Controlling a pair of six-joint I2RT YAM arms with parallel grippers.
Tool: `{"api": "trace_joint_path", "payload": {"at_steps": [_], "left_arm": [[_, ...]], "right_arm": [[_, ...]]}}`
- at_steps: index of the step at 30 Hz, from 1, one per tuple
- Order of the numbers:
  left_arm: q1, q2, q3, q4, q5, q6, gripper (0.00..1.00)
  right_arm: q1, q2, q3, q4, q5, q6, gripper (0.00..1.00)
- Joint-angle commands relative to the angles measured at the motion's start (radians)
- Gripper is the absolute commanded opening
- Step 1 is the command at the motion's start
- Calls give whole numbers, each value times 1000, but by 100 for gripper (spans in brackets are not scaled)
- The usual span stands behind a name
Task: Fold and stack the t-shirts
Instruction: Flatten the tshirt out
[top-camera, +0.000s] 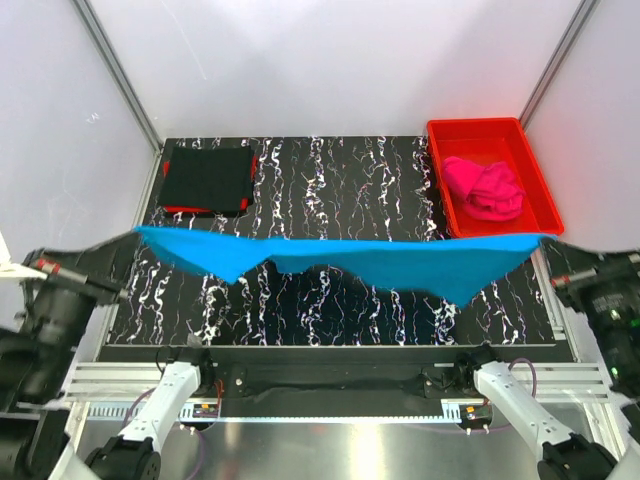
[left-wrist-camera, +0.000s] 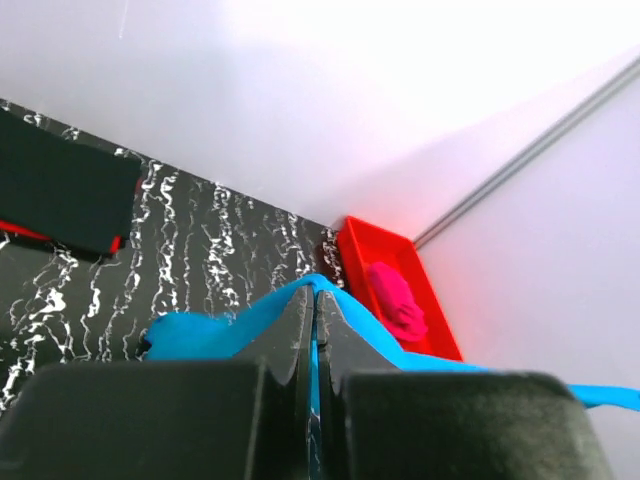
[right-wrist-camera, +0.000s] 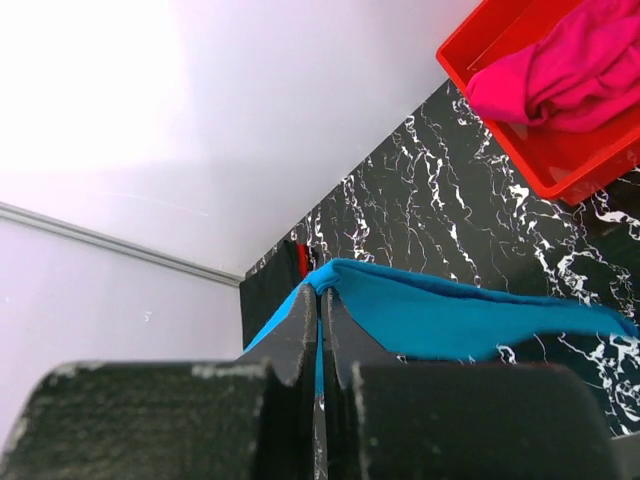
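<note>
white links (top-camera: 165, 400) | black wrists (top-camera: 55, 312) | black end effector fingers (left-wrist-camera: 285, 345) | purple cables (top-camera: 533, 378)

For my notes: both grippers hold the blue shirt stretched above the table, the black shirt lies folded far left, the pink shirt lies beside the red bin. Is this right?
Not quite. The pink shirt lies inside the red bin, not beside it; the top external view shows this. The blue shirt and black shirt are as you say.

Bright even overhead light, white walls blown out in wrist views, near foreground blurred
</note>
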Motion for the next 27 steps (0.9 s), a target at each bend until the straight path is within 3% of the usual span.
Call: {"api": "trace_joint_path", "payload": {"at_steps": [1,4,8,13,17,19,20,23,25,27], "left_arm": [[6,12,-7,-84,42,-22,0],[6,38,-64,-39,5,-18,0],[6,135,-139,118,-36,-6,0],[6,343,-119,340,-158,-18,0],[11,524,28,494,-231,-19,0],[23,630,130,538,-197,-28,0],[38,667,178,556,-181,-48,0],[69,785,347,585,-98,-90,0],[121,821,410,611,5,-125,0],[141,818,412,660,47,-171,0]], "right_arm": [[-5,1,39,-40,-8,-27,0],[-5,36,12,21,-14,-70,0],[-5,139,-92,247,-17,-125,0],[-6,428,-82,513,-39,-211,0],[-23,689,86,711,-108,-297,0],[-41,871,308,695,-154,-357,0],[-58,1006,513,628,-156,-379,0],[-116,1218,920,493,-189,-438,0],[-152,1262,1018,481,-259,-439,0],[-204,1207,943,532,-303,-414,0]]}}
